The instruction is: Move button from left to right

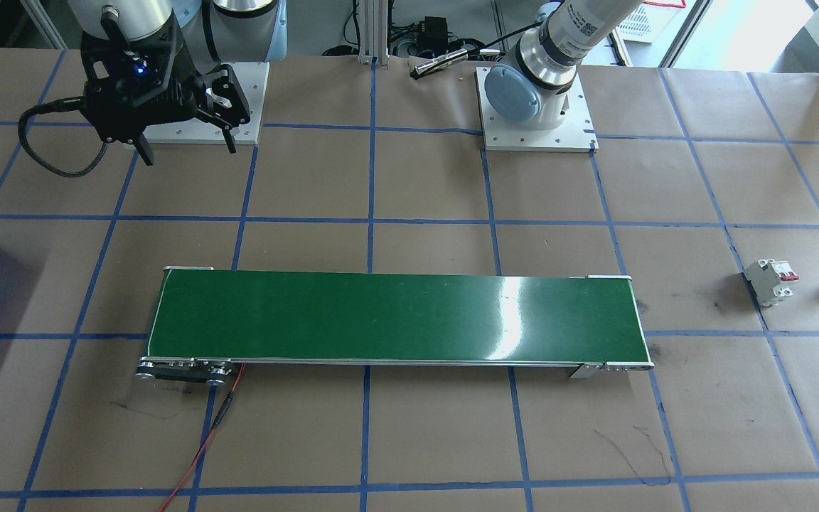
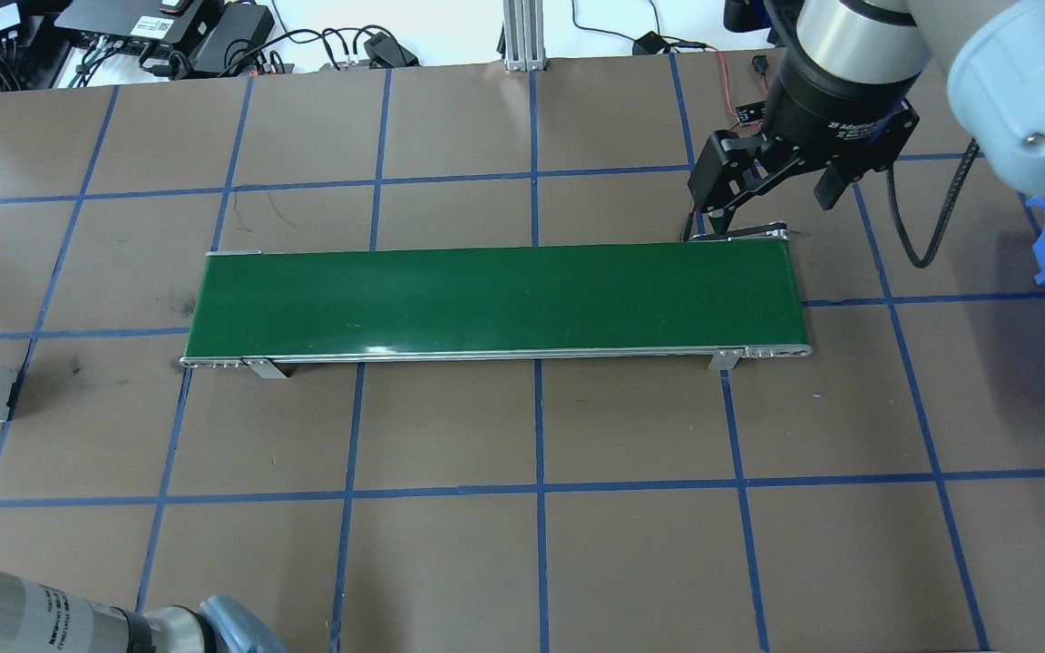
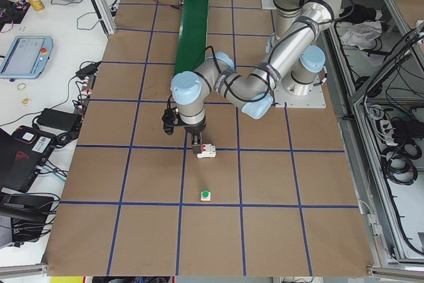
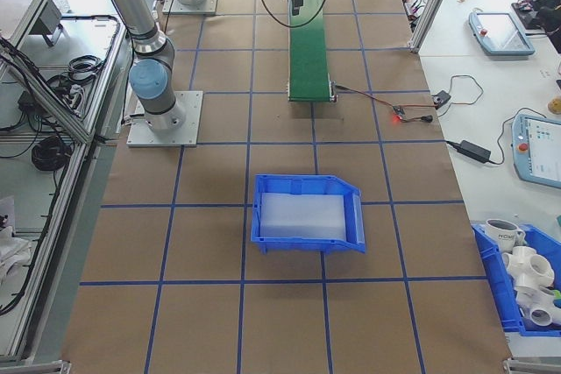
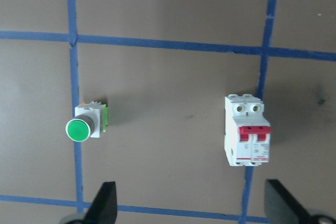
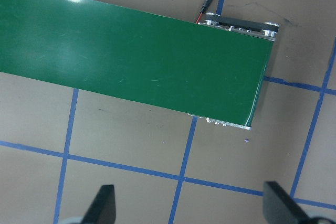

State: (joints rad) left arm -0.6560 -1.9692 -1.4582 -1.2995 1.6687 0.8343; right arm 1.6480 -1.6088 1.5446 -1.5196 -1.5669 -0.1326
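The left gripper (image 5: 189,205), fingers spread wide, hangs above bare table with the button (image 5: 86,124) lying on blue tape well apart from the breaker (image 5: 247,130), while farther off the right gripper (image 2: 772,186), also wide, hovers over the belt's (image 2: 495,299) end.

Overhead looks down from behind robot, front-facing opposes it; both share the green belt (image 2: 495,299). Side views look along table. Wrist cams close, straight down on the table (image 5: 173,14).

Brown, blue-taped table (image 2: 450,562) bearing green belt (image 2: 495,299), button (image 5: 86,124), circuit breaker (image 5: 247,130), blue bin (image 4: 307,214).
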